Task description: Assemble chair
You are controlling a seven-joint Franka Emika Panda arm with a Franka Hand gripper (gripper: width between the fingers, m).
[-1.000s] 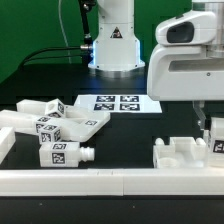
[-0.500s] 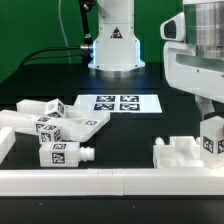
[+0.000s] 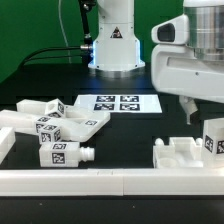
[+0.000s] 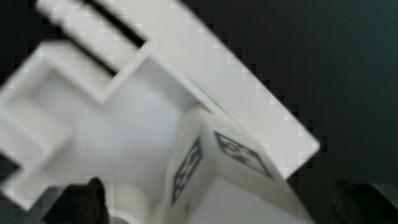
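- Above the seat (image 3: pixel 176 156), at its end toward the exterior view's right, the pincer (image 4: pixel 217 198) hangs released. In the wrist view its dark fingers (image 4: pixel 80 202) stand on either side of a tagged block (image 3: pixel 212 137), with gaps between them and it.
- The block stands upright at that same end of the seat, a tag on its near face. The picture's edge cuts off its far side, and I cannot tell whether it is slotted in.
- The seat, a boxy white piece with a recessed top, lies on the black table (image 3: pixel 130 132), just behind the long white rail (image 3: pixel 100 182).
- Well apart from the seat, toward the exterior view's left, lies a heap of loose parts (image 3: pixel 60 128). These are white tagged pieces, several touching or leaning on one another.
- Behind the seat and toward the exterior view's left, the marker board (image 3: pixel 120 102) lies flat, between the heap and the arm's base (image 3: pixel 115 45).
- The chair is in pieces: the block at the seat, the rest in the heap.
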